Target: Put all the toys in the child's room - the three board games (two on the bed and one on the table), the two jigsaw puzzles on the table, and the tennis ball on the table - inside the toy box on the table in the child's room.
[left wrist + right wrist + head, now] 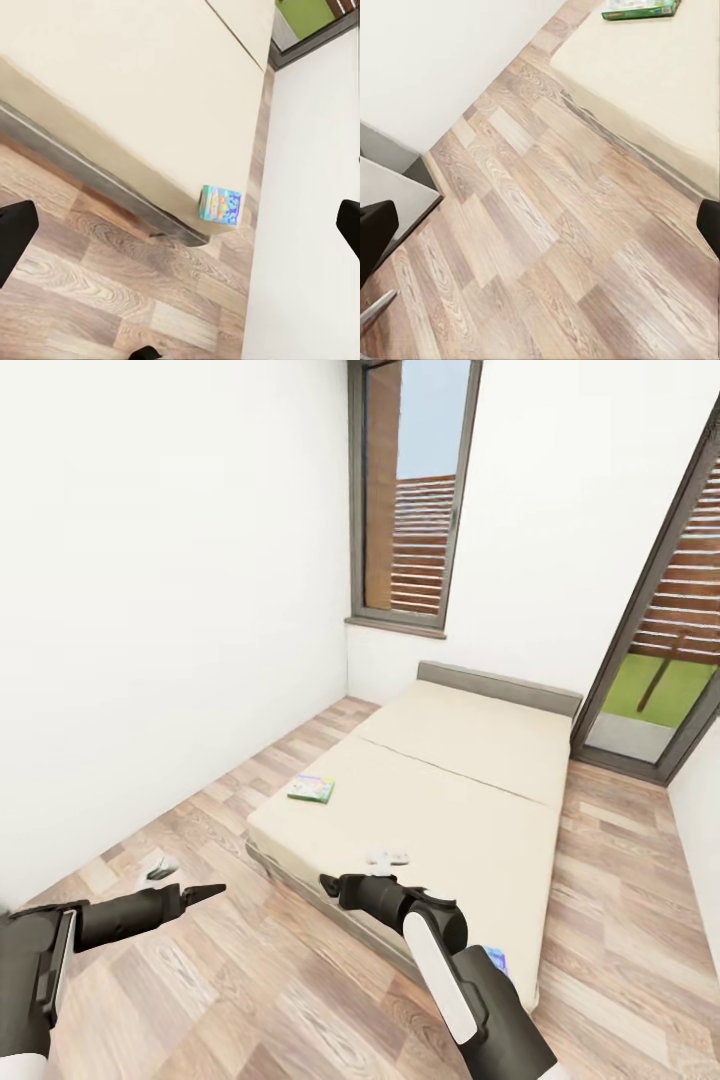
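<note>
Two board games lie on the bed [450, 800]. A green-edged flat box [311, 788] rests near the mattress's left edge and appears again in the right wrist view [641, 7]. A small blue box [497, 960] sits at the near right corner, half hidden behind my right forearm, and the left wrist view shows it at the bed corner [220, 205]. My left gripper [205, 892] hangs open over the floor short of the bed. Also open, my right gripper [330, 882] is at the bed's near edge. The table, toy box, jigsaw puzzles and tennis ball are out of view.
White walls close the room on the left and behind the bed, with a tall window [410, 490] and a glass door [660, 670]. Plank floor runs along both sides of the bed. A small white part of my right gripper shows against the mattress. A grey-white panel [390, 195] stands by the wall.
</note>
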You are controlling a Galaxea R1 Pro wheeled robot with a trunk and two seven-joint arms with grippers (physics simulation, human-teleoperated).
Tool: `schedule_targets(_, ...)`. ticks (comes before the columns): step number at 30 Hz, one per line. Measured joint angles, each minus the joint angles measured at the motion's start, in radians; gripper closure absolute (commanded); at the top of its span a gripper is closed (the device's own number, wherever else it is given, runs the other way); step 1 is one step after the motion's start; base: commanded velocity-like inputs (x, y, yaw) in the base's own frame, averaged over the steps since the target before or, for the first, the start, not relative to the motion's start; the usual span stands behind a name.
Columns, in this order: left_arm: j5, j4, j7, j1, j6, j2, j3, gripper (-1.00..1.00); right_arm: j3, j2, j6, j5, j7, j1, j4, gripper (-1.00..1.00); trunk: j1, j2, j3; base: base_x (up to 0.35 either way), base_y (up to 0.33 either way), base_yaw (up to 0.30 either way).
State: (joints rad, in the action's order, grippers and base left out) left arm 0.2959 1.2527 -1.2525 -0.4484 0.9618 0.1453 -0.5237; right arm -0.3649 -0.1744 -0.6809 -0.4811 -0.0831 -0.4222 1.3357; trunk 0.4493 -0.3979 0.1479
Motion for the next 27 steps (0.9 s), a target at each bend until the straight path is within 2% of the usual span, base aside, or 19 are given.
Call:
schedule_targets(8,0.0,0.0,-0.001,0.0,0.0,0.001,0.0,-1.0,0.0,0.0,0.0,0.001,0.0,0.0,-0.001,-1.0,0.0,0.0,-0.01,-0.023,0.009,-0.222)
schedule_targets(19,-0.001,0.0,-0.001,0.0,0.0,0.001,-0.001,-1.0,0.0,0.0,0.0,0.002,0.0,0.0,-0.002,-1.0,0.0,0.0,-0.023,-0.147,0.133,-0.222)
schedule_targets(27,-0.002,0.001,-0.002,0.0,0.0,0.001,0.0,-1.0,0.0,0.0,0.001,0.002,0.0,0.0,-0.009,-1.0,0.0,0.0,-0.032,-0.11,0.035,-0.222)
